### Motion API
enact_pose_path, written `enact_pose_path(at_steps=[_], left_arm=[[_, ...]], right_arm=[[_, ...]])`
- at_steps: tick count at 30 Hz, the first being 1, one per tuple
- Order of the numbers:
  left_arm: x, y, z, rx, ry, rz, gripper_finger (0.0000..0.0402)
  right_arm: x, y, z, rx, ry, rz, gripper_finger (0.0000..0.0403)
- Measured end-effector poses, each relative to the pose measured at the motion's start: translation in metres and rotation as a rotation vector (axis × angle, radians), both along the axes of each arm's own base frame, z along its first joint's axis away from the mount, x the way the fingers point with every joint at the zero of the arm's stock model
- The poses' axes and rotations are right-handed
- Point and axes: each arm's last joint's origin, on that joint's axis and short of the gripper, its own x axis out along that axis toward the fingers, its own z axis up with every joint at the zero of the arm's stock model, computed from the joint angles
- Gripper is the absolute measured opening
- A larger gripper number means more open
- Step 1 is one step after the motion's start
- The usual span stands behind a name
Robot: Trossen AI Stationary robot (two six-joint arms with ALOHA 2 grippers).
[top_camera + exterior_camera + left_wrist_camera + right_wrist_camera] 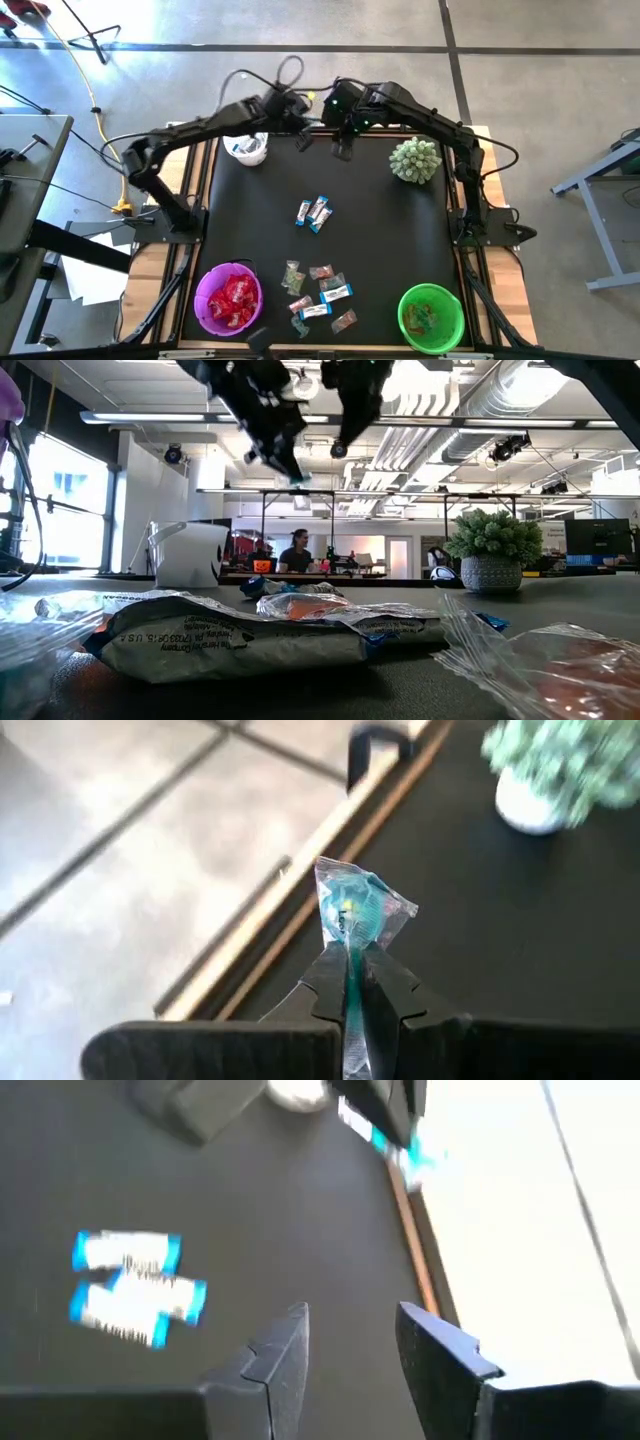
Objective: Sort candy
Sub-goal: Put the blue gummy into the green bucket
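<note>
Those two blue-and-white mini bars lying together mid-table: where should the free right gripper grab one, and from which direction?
Probably from straight above, pinching the outer blue-and-white mini bar across its narrow middle. They lie flat on the black table mat, side by side and close together, so the blue crimped ends give little to hold, and a side approach would likely push both. The open right gripper hangs nearby; the left gripper is shut on a teal-wrapped candy.

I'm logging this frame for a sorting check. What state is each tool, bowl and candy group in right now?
Left tool: shut on a blue-wrapped candy, raised at the table's far edge.
Right tool: open, empty, raised beside it.
White bowl: upright, holding something blue.
Purple bowl: upright, filled with red candy.
Green bowl: upright, a few candies inside.
Blue-and-white bars: loose mid-table.
Mixed candies: scattered, unsorted.
</note>
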Motion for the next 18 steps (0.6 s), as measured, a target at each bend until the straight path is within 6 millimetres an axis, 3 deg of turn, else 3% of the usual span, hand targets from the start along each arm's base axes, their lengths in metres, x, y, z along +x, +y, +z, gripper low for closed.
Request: enact_pose_path(at_steps=[7,12,18], left_arm=[[-0.035,-0.018,0.056,0.131,-0.134,0.062,0.0001],[-0.053,-0.028,0.079,0.165,-0.207,0.102,0.0000],[-0.068,-0.043,0.098,0.197,-0.275,0.116,0.0000]], right_arm=[[0.009,-0.008,0.031,-0.100,-0.311,-0.031,0.0149],[0.016,-0.011,0.051,-0.130,-0.530,-0.068,0.0149],[0.019,-0.013,0.058,-0.091,-0.640,-0.059,0.0149]])
